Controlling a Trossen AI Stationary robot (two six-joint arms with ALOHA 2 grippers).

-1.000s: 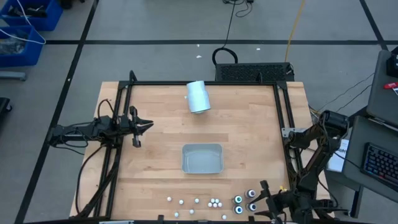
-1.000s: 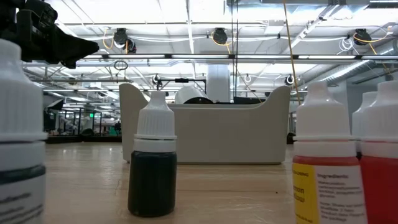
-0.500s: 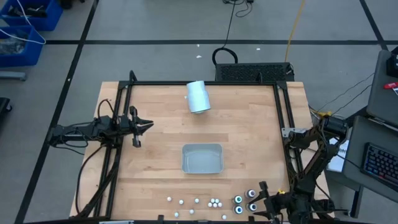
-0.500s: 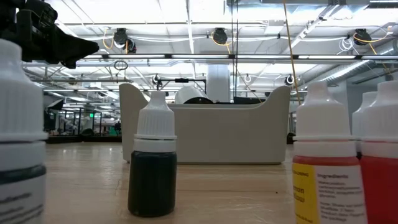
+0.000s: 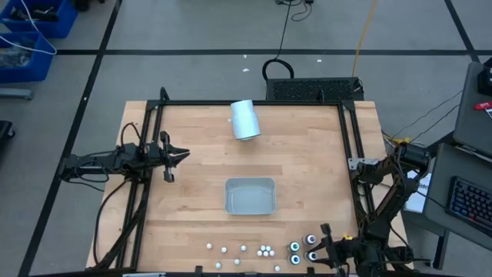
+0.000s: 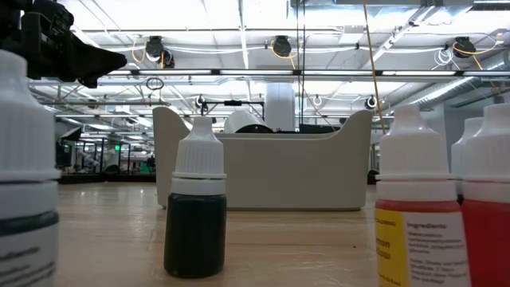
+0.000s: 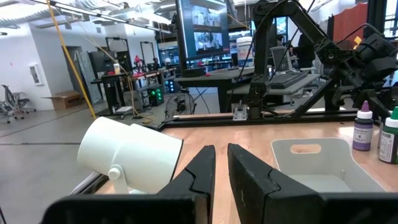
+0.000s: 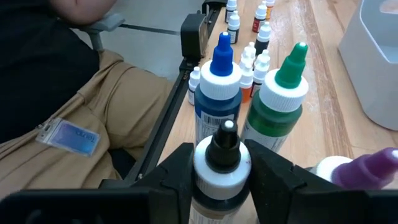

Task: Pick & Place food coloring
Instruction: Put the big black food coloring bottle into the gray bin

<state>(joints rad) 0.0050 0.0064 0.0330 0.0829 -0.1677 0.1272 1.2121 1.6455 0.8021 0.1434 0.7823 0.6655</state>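
stretching across the high view, wooden table [image 5: 307, 154] framed in black rails, laid out for a sorting job; lying on its side by the far edge, pale cylinder [image 5: 245, 120], well apart from the action and likely just parked out of the way; sitting in the middle, grey tray [image 5: 250, 181], open side up and, by the look of it, waiting as the drop-off spot

parked at the table's left edge, left gripper [image 5: 181, 156], jaws nearly together with only a thin slit between them and holding nothing, apparently idle while the other arm works

reaching low over the near right corner, right gripper [image 5: 327, 254], set among the food coloring [image 5: 295, 248], which is lined up along the near edge, small white-capped bottles [image 5: 265, 250] to one side and bigger ones beside the arm; seen from the right wrist, fingers [image 8: 171, 171] pressed on either side of the white collar of a black-tipped bottle [image 8: 222, 158], upright and gripped high, probably to lift it clear of the blue-capped bottle [image 8: 219, 93] and green-capped bottle [image 8: 280, 99] standing just behind

readable at table height, "ingredients:" on a yellow bottle [image 6: 414, 239] next to a red bottle [image 6: 486, 231]; smaller print below too fine to read, as is the blue badge [image 8: 67, 137] on a person seated beside the table
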